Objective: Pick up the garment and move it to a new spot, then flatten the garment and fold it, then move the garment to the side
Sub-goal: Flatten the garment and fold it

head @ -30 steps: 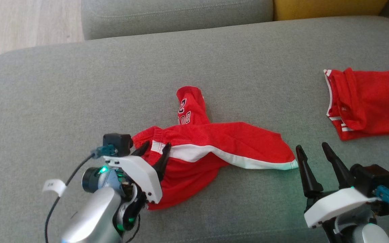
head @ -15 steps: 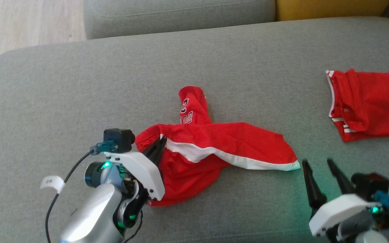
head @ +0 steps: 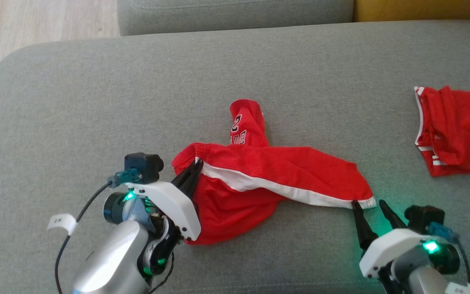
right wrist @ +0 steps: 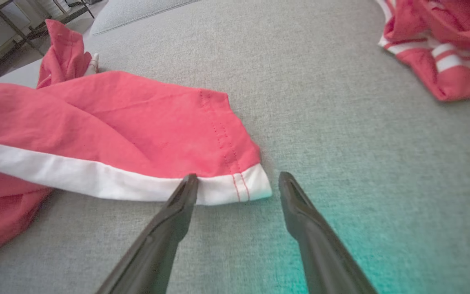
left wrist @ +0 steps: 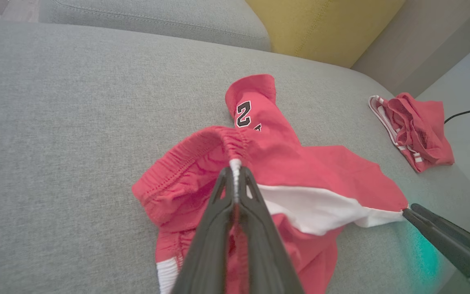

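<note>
Where the head view looks down on the grey sofa seat (head: 96, 90), the red garment (head: 284, 171) is seen crumpled near the front middle, one leg thrown up and away. The left end effector (head: 196, 165) is clamped on the waistband at the top of the white stripe; the right end effector (head: 367, 203) is held wide at the hem corner. A second red garment (head: 459, 130) is noted well apart at the right. In the left wrist view, gathered elastic is pinched between closed jaws. In the right wrist view, the white hem corner is found between the spread fingers (right wrist: 178, 212), not yet gripped. The cloth is judged light, limp and unlikely to slip; waistband and stitched hem are judged the firmest holds.
</note>
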You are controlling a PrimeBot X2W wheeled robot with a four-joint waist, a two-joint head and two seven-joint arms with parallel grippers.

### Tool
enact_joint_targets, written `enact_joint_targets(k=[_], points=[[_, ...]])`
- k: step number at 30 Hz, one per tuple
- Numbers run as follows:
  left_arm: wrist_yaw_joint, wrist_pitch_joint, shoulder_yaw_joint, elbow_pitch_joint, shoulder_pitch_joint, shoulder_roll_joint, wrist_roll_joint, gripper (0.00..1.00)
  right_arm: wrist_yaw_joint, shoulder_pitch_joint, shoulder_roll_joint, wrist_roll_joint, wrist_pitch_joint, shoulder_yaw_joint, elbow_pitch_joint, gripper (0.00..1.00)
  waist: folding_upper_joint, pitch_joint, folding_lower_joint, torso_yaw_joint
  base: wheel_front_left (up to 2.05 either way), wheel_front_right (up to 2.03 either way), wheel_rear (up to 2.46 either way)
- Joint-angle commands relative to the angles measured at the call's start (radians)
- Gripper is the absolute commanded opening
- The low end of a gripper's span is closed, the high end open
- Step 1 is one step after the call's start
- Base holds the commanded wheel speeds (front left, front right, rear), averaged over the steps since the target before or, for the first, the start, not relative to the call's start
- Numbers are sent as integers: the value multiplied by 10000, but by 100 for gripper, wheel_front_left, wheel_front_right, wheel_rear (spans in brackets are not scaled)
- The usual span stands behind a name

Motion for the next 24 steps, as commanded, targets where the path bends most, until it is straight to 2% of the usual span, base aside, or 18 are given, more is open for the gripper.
enact_joint_targets(k=[1,4,5,6,7,8,11,15,19,24], points=[[31,-155,315,-327,-450,187,46,0,-7,-419,-51,69,-244,307,52,100,0,19,0,47,0,0,0],[25,-201,307,-308,-457,175,31,0,-7,-781,-51,167,-294,364,797,100,0,43,0,92,0,0,0],[21,-216,299,-306,-466,165,29,0,-7,-891,-51,177,-301,395,1030,75,0,56,0,119,0,0,0],[15,-234,290,-302,-475,157,30,0,-7,-993,-51,194,-353,425,1218,40,0,67,0,143,0,0,0],[4,-251,281,-299,-487,151,30,0,-7,-1084,-51,204,-432,449,1368,13,0,81,0,166,0,0,0],[-4,-288,277,-298,-493,147,33,0,-7,-1155,-51,237,-512,475,1477,0,0,86,0,187,0,0,0],[24,-509,303,-372,-485,193,112,0,-7,-1248,-51,276,-719,552,1569,0,0,92,0,230,0,0,0],[149,-863,396,-795,-501,414,342,0,-7,-1308,-114,247,-1018,463,885,0,0,14,0,227,0,0,0],[339,-1099,602,-1656,-616,806,610,0,-7,-1425,-389,231,-903,312,-678,0,0,-198,0,179,0,0,0],[537,-1242,851,-2896,-1052,1437,1144,0,-7,-1755,-647,77,-183,93,-3118,0,0,-493,0,141,0,0,0]])
